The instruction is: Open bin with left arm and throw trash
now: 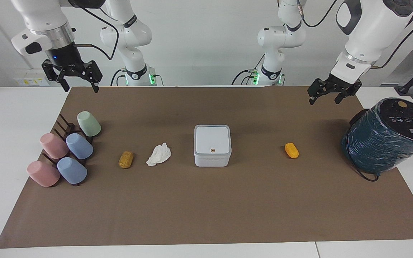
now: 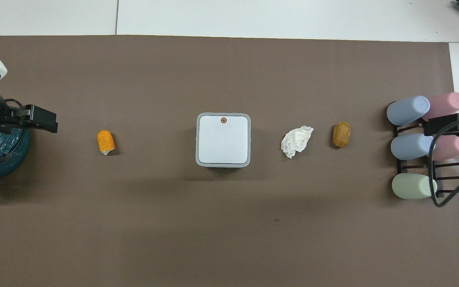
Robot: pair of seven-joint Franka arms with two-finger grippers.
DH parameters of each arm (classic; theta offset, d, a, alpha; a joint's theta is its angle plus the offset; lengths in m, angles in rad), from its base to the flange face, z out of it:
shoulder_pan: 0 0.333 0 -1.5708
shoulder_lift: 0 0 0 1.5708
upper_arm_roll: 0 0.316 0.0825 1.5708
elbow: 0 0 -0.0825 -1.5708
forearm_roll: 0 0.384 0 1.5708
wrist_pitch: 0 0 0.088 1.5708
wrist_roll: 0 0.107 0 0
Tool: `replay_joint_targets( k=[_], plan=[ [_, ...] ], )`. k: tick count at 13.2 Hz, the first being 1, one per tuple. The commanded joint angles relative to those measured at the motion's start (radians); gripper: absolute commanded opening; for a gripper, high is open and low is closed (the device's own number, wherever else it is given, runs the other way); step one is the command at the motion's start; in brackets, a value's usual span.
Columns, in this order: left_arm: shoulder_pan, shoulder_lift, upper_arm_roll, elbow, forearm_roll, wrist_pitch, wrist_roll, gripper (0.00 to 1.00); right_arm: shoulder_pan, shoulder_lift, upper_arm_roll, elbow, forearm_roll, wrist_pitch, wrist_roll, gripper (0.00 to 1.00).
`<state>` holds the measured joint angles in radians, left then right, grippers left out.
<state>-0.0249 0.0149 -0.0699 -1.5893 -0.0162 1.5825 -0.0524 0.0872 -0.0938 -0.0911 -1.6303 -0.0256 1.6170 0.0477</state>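
Left gripper (image 1: 330, 94): fingers spread, holding nothing, raised over the mat at the left arm's end, beside the teal wrapped cylinder (image 1: 385, 138).

Right gripper (image 1: 76, 79): fingers spread, holding nothing, raised at the right arm's end above the cup rack (image 1: 65, 129) with 5 pastel cups; this arm waits.

Bin (image 1: 212, 145): landmark, mid-mat, lid shut, orange dot (image 1: 212, 150) on the lid edge farthest from the robots.

Orange lump (image 1: 291, 150): beside the bin toward the left arm's end.

Tissue (image 1: 158, 154): beside the bin toward the right arm's end.

Brownish-yellow lump (image 1: 126, 159): beside the tissue, farther from the bin.

Key relation: the bin lies about as far from the robots as the left gripper and toward the table's middle; neither arm looks clearly nearer to it. The long axis of both lumps runs roughly toward and away from the robots.
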Motion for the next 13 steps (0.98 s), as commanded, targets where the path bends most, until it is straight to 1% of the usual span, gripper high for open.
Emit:
replay_joint_targets(
  k=[1, 3, 6, 8, 11, 12, 13],
  plan=[
    [-0.012, 0.005, 0.005, 0.014, 0.021, 0.01, -0.014, 1.0, -0.01, -0.023, 0.001, -0.025, 0.021, -0.012, -0.011, 1.0],
    [-0.012, 0.005, 0.004, 0.014, 0.015, 0.014, -0.014, 1.0, -0.014, -0.023, -0.006, -0.019, 0.065, -0.051, -0.008, 1.0],
    [-0.045, 0.005, 0.004, 0.012, 0.004, 0.019, -0.026, 1.0, -0.014, -0.023, -0.009, -0.019, 0.055, -0.062, -0.014, 1.0],
    [-0.078, 0.005, 0.004, 0.006, -0.037, 0.036, -0.11, 1.0, -0.014, -0.024, -0.009, -0.019, 0.05, -0.069, -0.022, 1.0],
    [-0.142, 0.014, 0.002, 0.002, -0.059, 0.06, -0.199, 1.0, -0.012, -0.024, -0.007, -0.019, 0.049, -0.068, -0.02, 1.0],
    [-0.145, 0.02, 0.002, 0.0, -0.105, 0.066, -0.202, 0.87, -0.012, -0.024, -0.006, -0.019, 0.047, -0.068, -0.022, 1.0],
    [-0.164, 0.039, 0.004, 0.002, -0.126, 0.071, -0.227, 0.68, -0.012, -0.024, -0.006, -0.019, 0.047, -0.071, -0.022, 1.0]
  ],
)
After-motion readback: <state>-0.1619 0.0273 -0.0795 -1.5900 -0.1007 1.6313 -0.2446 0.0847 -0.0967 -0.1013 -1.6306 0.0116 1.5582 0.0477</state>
